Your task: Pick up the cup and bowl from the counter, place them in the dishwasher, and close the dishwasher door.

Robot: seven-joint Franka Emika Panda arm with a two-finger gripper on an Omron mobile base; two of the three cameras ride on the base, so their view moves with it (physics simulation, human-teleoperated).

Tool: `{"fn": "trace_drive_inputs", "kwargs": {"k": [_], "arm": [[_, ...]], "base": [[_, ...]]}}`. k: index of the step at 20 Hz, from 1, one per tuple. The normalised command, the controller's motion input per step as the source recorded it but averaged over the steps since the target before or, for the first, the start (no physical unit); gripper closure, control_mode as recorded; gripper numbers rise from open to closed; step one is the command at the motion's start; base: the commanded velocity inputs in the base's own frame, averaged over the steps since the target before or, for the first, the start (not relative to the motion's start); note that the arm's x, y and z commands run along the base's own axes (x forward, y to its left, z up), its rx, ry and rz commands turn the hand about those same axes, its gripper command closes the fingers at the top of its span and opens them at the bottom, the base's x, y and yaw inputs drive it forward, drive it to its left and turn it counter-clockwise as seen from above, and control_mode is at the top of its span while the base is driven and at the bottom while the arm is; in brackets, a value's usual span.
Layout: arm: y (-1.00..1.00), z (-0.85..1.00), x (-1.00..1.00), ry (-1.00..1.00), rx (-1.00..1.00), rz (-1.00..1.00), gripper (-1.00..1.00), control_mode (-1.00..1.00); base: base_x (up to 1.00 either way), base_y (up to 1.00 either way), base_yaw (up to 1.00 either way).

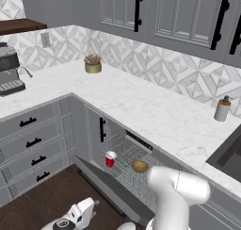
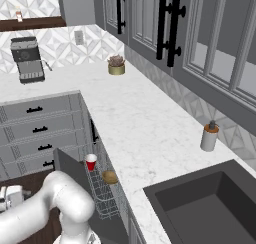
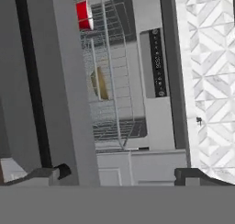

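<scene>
1. From the left side, the gripper hangs low over the dark floor, just beside the lowered dishwasher door.
2. The hand view brings up the dark control strip, plus the two fingertips set wide apart with nothing between them.
3. The cup stands upright on the wire rack of the dishwasher, the bowl near it on the same rack.
4. From the right, the white arm bends down and leftward, away from the counter.
5. A soap dispenser and a potted plant stand on the counter, well apart.
</scene>
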Motion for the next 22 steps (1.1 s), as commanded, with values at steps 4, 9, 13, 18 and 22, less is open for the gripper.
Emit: {"fn": "trace_drive_inputs", "kwargs": {"k": [4,9,13,18,22], "arm": [[0.49,-0.45,0.03,-0.11,-0.37,-0.08,-1.00,-1.00],[0.20,-0.69,0.38,-0.09,-0.35,-0.10,-1.00,-1.00],[0.17,-0.61,0.59,-0.06,-0.24,-0.10,-1.00,-1.00],[0.19,-0.75,0.67,0.00,-0.17,-0.10,-1.00,-1.00],[0.14,-0.76,0.58,0.00,-0.12,-0.09,-1.00,-1.00]], "base": [[0.00,0.00,0.00],[0.00,0.00,0.00],[0.00,0.00,0.00],[0.00,0.00,0.00],[0.00,0.00,0.00]]}}
